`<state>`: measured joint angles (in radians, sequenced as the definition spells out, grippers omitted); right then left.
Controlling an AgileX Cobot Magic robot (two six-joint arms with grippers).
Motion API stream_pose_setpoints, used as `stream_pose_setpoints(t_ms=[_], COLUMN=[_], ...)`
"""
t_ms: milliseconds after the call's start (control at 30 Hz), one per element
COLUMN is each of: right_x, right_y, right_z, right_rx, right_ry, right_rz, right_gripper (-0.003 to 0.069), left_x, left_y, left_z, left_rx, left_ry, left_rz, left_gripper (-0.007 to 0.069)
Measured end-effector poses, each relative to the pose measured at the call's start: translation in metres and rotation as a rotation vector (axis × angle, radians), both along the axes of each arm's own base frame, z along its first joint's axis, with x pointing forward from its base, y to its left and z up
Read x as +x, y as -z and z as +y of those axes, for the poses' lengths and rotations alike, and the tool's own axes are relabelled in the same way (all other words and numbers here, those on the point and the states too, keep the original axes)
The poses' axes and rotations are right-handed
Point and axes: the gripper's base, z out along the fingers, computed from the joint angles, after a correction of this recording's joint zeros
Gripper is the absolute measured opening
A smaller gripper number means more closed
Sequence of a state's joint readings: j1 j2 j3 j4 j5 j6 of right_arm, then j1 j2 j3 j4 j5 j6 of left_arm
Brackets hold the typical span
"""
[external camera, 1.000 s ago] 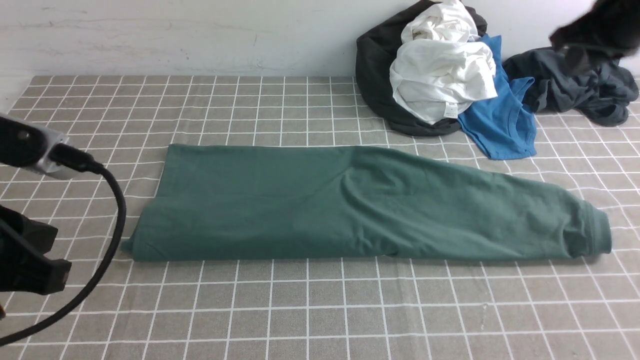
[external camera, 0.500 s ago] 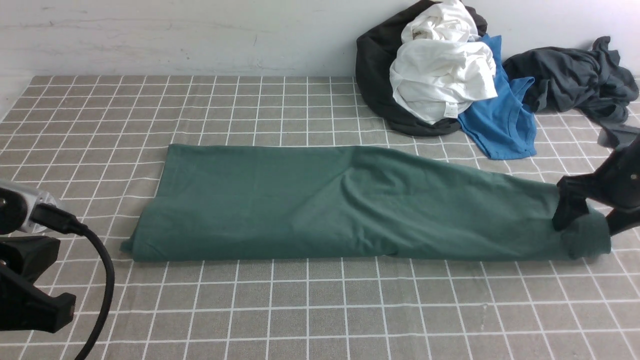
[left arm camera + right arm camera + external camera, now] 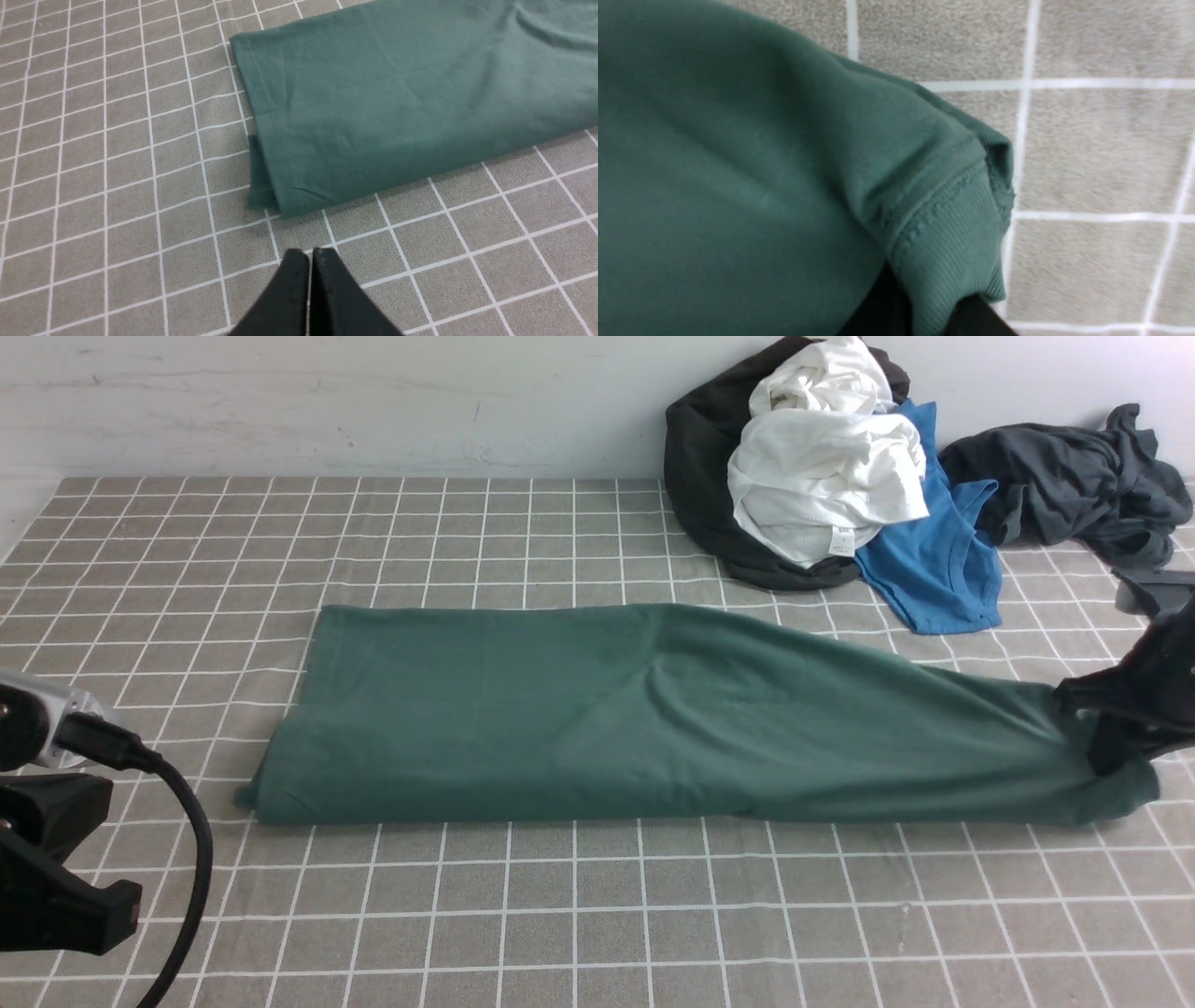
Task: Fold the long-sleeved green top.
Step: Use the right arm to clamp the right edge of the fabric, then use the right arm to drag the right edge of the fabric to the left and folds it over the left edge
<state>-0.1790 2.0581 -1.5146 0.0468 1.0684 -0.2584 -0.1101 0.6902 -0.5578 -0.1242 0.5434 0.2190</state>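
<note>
Pressed-together tool [image 3: 310, 255] near the green top [image 3: 397, 93].

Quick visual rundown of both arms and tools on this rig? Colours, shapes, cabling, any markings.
The left tool: two matte black fingers tapering to blunt tips, no markings visible. The left arm in the front view: black angular body, silver-grey housing above it, thick black cable plugged in and looping down. The right tool: same matte black, angular; no cable or marking shows.

The green top [image 3: 738, 186] covers most of the right gripper [image 3: 927, 322].
</note>
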Motion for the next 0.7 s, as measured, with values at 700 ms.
stream_pose_setpoints(t_ms=[700], right_x=[0.008], right_y=[-0.141], right_z=[0.221], right_rx=[0.400], right_ry=[-0.279], right_rz=[-0.272], right_gripper=[0.0003], left_x=[0.002], left_y=[-0.004], left_z=[-0.001], left_rx=[-0.027], left_ry=[-0.008], left_rz=[-0.045], left_gripper=[-0.0008])
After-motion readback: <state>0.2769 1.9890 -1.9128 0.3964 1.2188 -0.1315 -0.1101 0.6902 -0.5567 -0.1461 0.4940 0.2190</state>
